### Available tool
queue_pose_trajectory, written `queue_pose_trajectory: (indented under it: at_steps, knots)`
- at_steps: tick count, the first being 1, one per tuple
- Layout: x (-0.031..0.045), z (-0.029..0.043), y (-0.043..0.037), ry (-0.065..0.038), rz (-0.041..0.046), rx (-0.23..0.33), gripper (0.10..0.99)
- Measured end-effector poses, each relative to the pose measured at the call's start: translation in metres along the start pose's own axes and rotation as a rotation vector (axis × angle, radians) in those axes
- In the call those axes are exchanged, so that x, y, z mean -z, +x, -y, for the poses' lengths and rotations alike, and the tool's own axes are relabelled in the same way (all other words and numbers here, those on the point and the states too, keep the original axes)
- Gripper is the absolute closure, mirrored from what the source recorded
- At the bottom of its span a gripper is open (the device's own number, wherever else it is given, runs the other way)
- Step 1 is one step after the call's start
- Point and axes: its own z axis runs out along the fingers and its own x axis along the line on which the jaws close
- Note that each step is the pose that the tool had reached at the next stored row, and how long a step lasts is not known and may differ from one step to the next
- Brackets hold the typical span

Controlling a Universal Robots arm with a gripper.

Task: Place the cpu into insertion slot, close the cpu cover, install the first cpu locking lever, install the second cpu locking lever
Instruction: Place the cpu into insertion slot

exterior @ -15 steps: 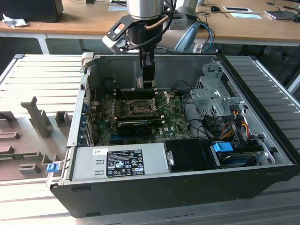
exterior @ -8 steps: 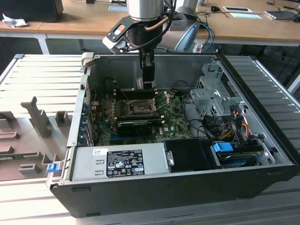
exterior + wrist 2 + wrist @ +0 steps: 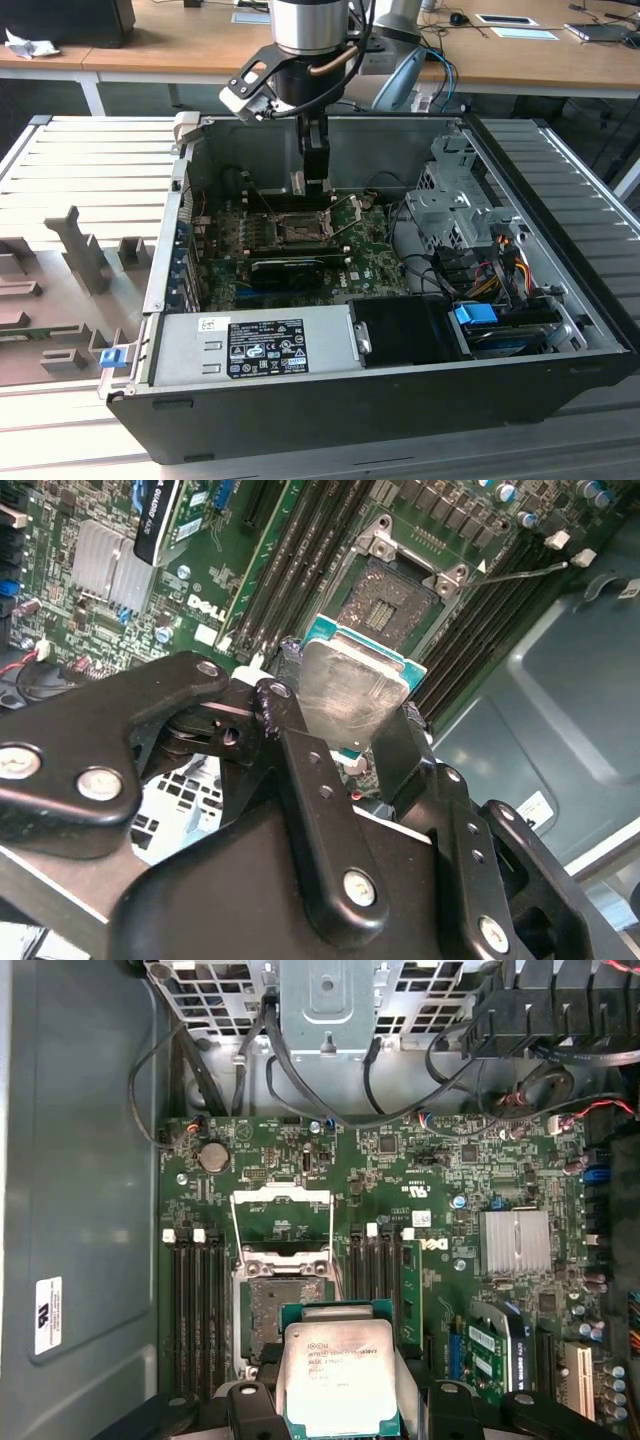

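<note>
Here, in the second wrist view, the gripper (image 3: 350,725) is clamped on the cpu (image 3: 352,680), a black finger on each of two opposite edges, so the chip's sides are hidden. In the first wrist view the chip covers the near part of the insertion slot (image 3: 283,1300). Beyond the slot the cpu cover (image 3: 280,1196) stands swung open. In the exterior view the gripper hangs inside the computer case (image 3: 400,400), at about twelve o'clock from the slot; the chip is hard to make out there.
</note>
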Motion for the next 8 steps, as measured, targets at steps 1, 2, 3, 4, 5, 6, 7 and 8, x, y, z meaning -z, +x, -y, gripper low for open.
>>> queue_pose_trajectory:
  at_steps: [1, 2, 3, 4, 5, 6, 7, 8]
  knots:
    - [-0.001, 0.0, 0.0, 0.0, -0.0001, 0.0, 0.557]
    - [-0.0022, 0.0001, 0.0, 0.0, -0.0001, 0.0, 0.557]
    - [-0.0032, 0.0002, 0.0, 0.001, -0.0001, 0.0, 0.557]
    - [-0.0041, 0.0002, 0.0, 0.001, -0.0001, 0.0, 0.557]
    - [-0.0052, 0.0003, 0.0, 0.001, -0.0002, 0.0, 0.557]
    - [-0.0064, 0.0004, 0.0, 0.001, -0.0001, 0.0, 0.557]
    - [-0.0071, 0.0004, 0.0, 0.001, -0.0001, 0.0, 0.557]
    - [-0.0083, 0.0005, 0.0, 0.001, -0.0001, 0.0, 0.557]
